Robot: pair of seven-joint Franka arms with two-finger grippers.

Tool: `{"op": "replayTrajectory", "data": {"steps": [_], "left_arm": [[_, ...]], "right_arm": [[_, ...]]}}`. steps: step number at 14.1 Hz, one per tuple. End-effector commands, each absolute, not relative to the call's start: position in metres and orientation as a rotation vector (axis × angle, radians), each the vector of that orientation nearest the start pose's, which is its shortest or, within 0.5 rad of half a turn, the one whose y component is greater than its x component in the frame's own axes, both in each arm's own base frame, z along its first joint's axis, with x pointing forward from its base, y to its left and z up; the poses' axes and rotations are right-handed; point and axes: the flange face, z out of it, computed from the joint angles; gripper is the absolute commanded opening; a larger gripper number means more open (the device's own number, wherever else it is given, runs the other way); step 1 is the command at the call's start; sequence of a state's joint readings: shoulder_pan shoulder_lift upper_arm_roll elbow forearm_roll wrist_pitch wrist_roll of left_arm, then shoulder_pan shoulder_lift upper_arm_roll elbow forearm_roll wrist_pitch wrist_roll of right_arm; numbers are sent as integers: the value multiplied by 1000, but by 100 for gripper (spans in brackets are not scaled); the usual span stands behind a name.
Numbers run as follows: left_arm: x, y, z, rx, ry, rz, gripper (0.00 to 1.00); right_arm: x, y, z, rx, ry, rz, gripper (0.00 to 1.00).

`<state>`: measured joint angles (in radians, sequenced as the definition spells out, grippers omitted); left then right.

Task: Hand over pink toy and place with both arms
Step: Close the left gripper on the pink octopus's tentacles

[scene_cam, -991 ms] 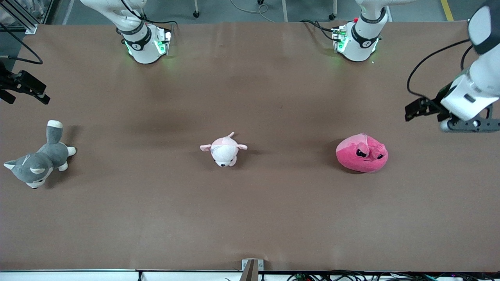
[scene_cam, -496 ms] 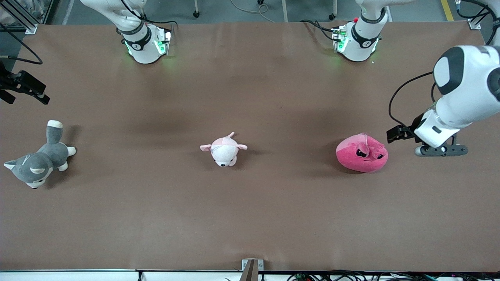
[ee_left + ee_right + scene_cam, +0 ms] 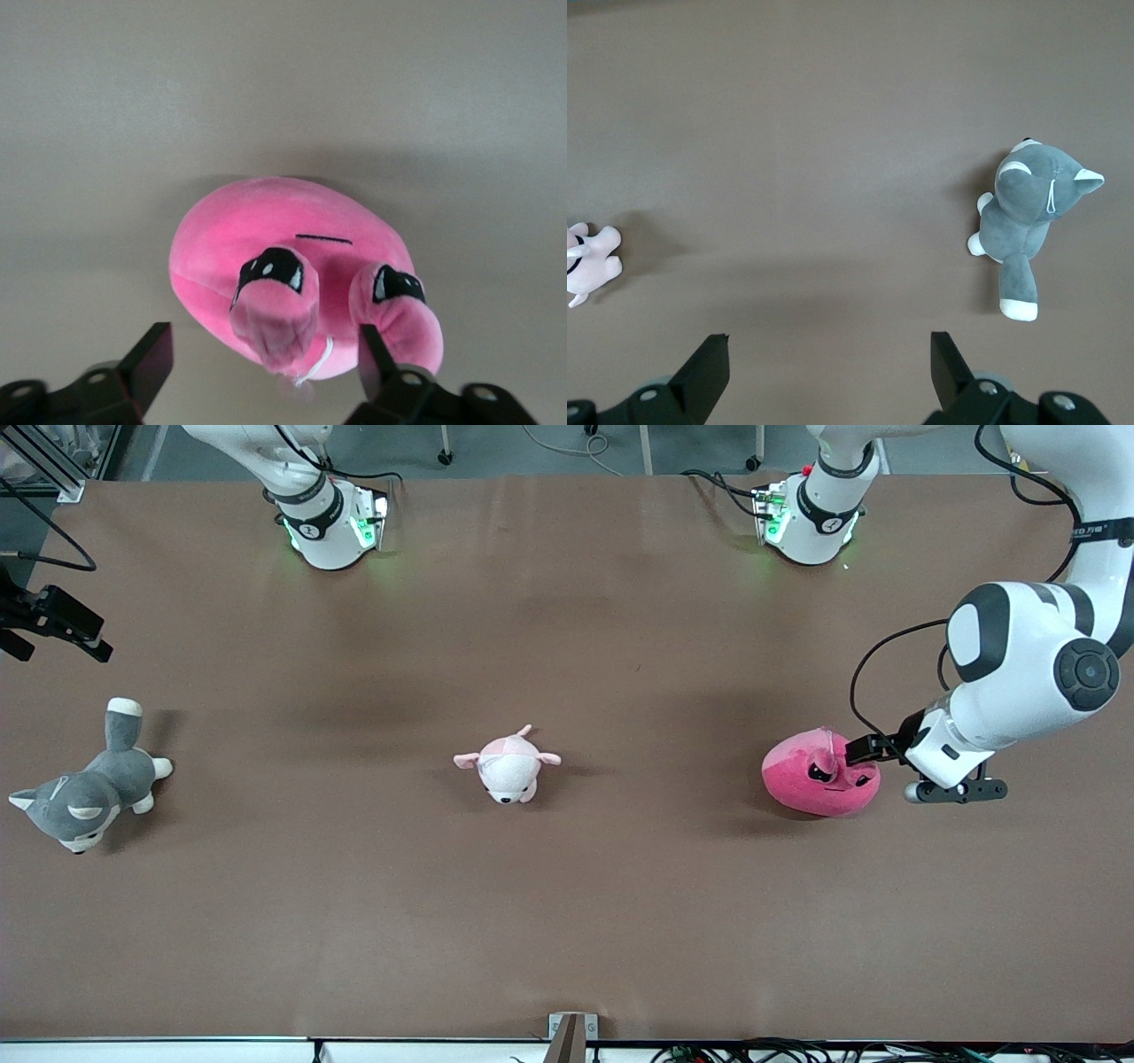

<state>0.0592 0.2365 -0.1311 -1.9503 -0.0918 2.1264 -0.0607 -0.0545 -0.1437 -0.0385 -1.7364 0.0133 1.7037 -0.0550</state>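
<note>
The pink toy (image 3: 819, 772) lies on the brown table (image 3: 567, 921) toward the left arm's end, a hot-pink blob with dark eyes and a frown. My left gripper (image 3: 866, 757) is low at the toy's edge on that same end. In the left wrist view the pink toy (image 3: 283, 257) fills the middle, and the left gripper (image 3: 264, 356) is open with its black fingers (image 3: 149, 361) on either side of the toy's nearest bulge, not pressing it. My right gripper (image 3: 60, 642) waits open over the right arm's end of the table; the right wrist view shows the right gripper (image 3: 830, 359) with nothing between its fingers.
A small pale pink-and-white plush (image 3: 507, 766) lies at mid-table. A grey-and-white husky plush (image 3: 89, 793) lies at the right arm's end, below the right gripper. Both arm bases (image 3: 328, 522) stand along the table's edge farthest from the front camera.
My left arm has swung in from the table's end and come down to the pink toy, so its fingers now flank the toy's edge. The right arm and all plush toys stayed put.
</note>
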Motion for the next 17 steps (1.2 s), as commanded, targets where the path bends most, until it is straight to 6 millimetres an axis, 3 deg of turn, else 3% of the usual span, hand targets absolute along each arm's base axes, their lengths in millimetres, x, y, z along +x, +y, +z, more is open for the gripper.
{"op": "replayTrajectory", "data": {"steps": [1,4,8,11,14,17], "left_arm": [[593,-44,353,-3256,-101,84,85],[595,-44,348,-3256,-103,86,75],[596,-44,342,-3257,-102,86,36],[596,-47,351,-3258,-94,62,2],[596,-58,374,-3261,-65,12,0],[587,-94,413,-3269,-98,-74,0]], "right_arm": [[520,-50,639,-3139,79,-190,100],[522,-51,638,-3139,82,-188,100],[522,-51,638,-3140,82,-188,100],[522,-51,638,-3140,82,-188,100],[522,-53,638,-3139,86,-188,100],[522,-55,637,-3138,94,-183,100]]}}
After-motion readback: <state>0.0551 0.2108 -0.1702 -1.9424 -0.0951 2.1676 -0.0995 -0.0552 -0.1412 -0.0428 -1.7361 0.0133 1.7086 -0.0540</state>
